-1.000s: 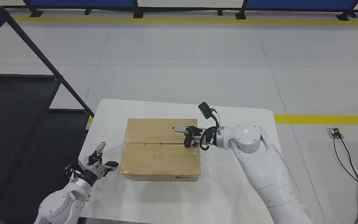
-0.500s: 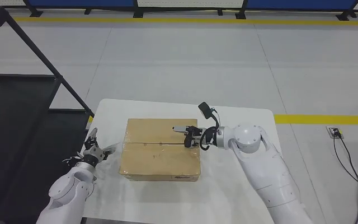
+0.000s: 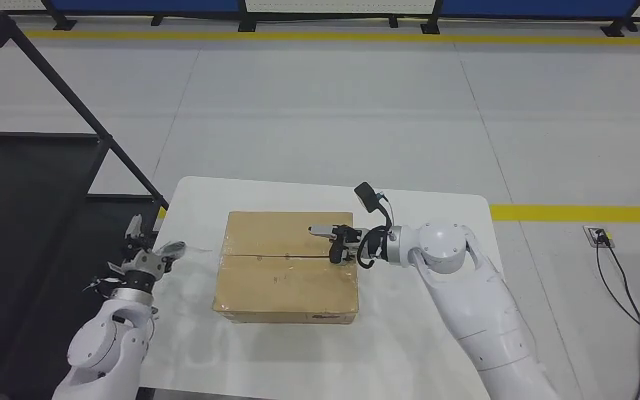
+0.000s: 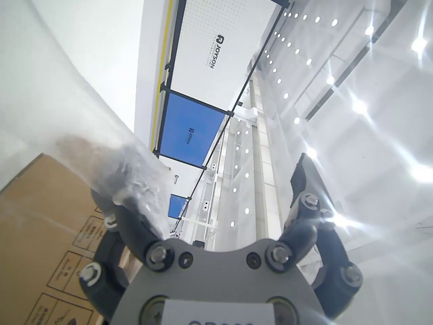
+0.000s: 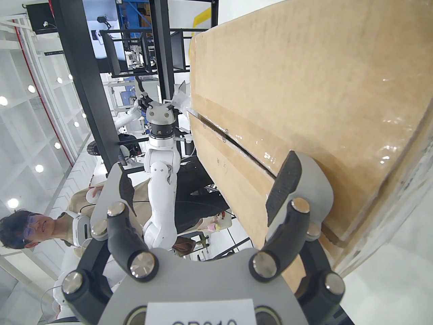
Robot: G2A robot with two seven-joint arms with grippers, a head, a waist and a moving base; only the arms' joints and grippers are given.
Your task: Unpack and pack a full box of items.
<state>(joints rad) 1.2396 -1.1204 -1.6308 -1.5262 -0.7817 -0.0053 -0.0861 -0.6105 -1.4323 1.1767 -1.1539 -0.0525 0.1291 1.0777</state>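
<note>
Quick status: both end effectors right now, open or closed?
Left end effector: open, clear tape stuck to one side.
Right end effector: open, at the top seam of the cardboard box, holding nothing.

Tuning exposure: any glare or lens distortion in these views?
Left wrist view: ceiling lights flare into starbursts beside the left hand; clear film caught on it veils part of the box. Right wrist view: the wide lens bows the box's edges, and its near end glints. Top view: even light, no glare on the box.
</note>
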